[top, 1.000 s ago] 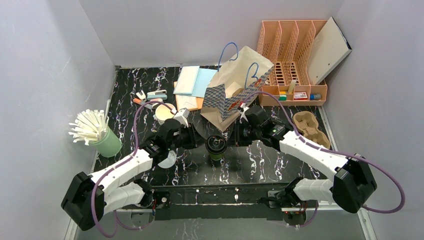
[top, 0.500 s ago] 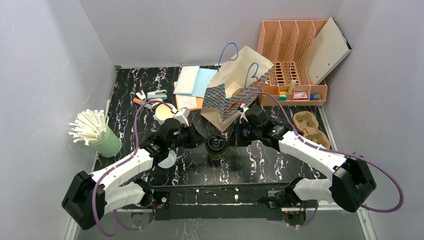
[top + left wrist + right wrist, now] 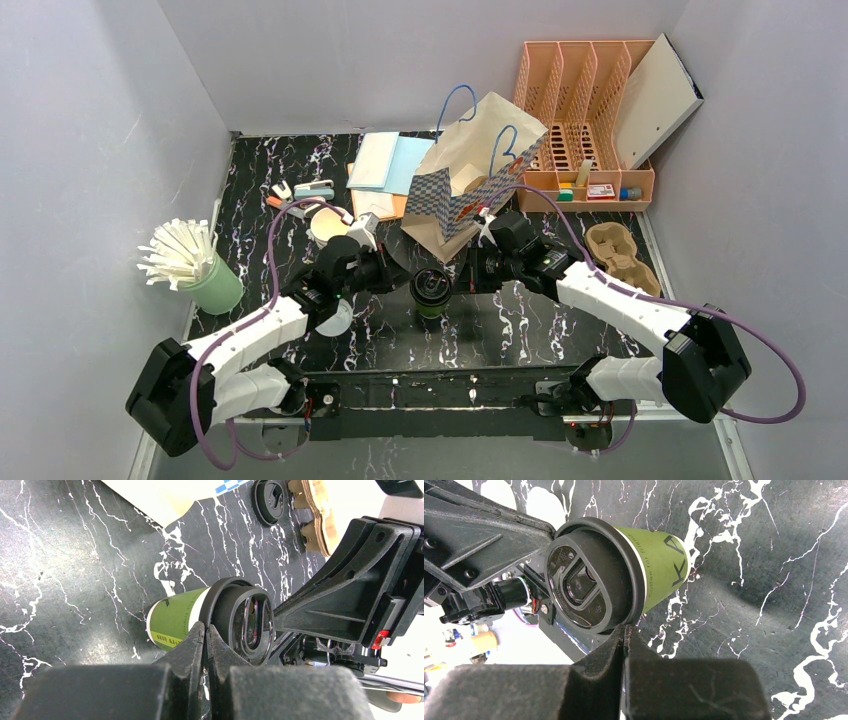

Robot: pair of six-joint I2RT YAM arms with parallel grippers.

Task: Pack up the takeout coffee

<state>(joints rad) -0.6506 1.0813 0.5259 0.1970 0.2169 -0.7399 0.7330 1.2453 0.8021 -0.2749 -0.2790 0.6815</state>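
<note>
Seating the black lid [image 3: 589, 587] evenly seems the job: left gripper [image 3: 205, 628] and right gripper [image 3: 624, 628], each with fingers pressed together, touch the takeout coffee [image 3: 175, 622] standing just beyond their tips; push equally, lest it tip.

Peach organizer [image 3: 560, 75] stands back right, cardboard carrier [image 3: 618, 255] near it, straw holder [image 3: 218, 288] far left.

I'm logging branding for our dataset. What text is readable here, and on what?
"KA": large black letters on the takeout coffee cup, cut off.
"Coffee for friend": small print beside its lid, only partly legible.
Print on the yellow band at the cup's base: too small.
Markings on the paper bag: too blurred.
</note>
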